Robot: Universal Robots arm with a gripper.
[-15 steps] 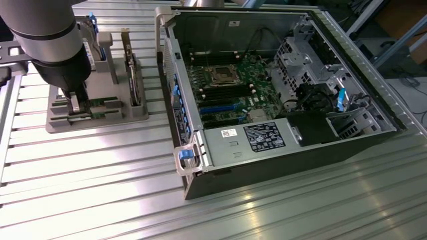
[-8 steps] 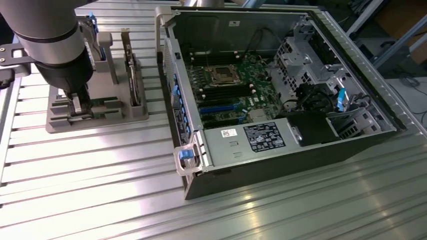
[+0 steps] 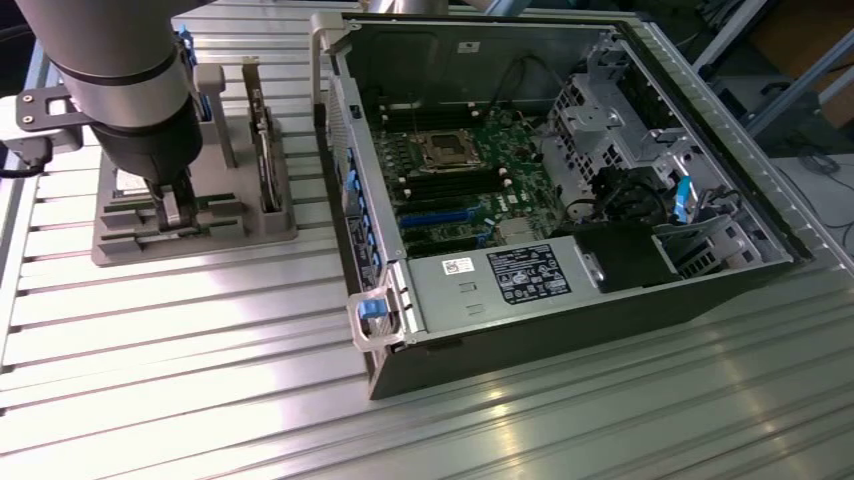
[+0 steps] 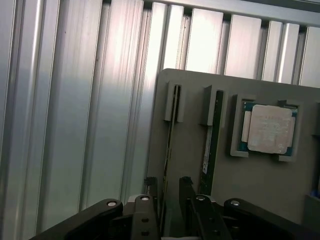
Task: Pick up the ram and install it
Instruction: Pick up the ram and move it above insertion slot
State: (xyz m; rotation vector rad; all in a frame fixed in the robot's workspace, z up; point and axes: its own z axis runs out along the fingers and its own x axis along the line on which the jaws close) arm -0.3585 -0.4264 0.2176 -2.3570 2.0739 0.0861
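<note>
A grey, cylindrical metal robot arm (image 3: 118, 55) stands at the exterior view's upper left, close to vertical. Its dark lower wrist section (image 3: 150, 150) points straight down. Beneath that, the black two-fingered end effector (image 3: 171, 210) is set low, aimed downward. From where I stand its slim black fingers (image 4: 151, 187) run parallel and apart, the jaws only partly open with a narrow gap between them.

Strong overhead light washes the ribbed metal table (image 3: 200, 340) in the exterior view, leaving white glare streaks along its slats, while the inside of the computer case (image 3: 561, 340) lies in shade. In the wrist view the slats gleam pale, the gray tray (image 4: 250, 185) sits in dimmer, flat light, and the gripper (image 4: 167, 185) is a near-black silhouette.
</note>
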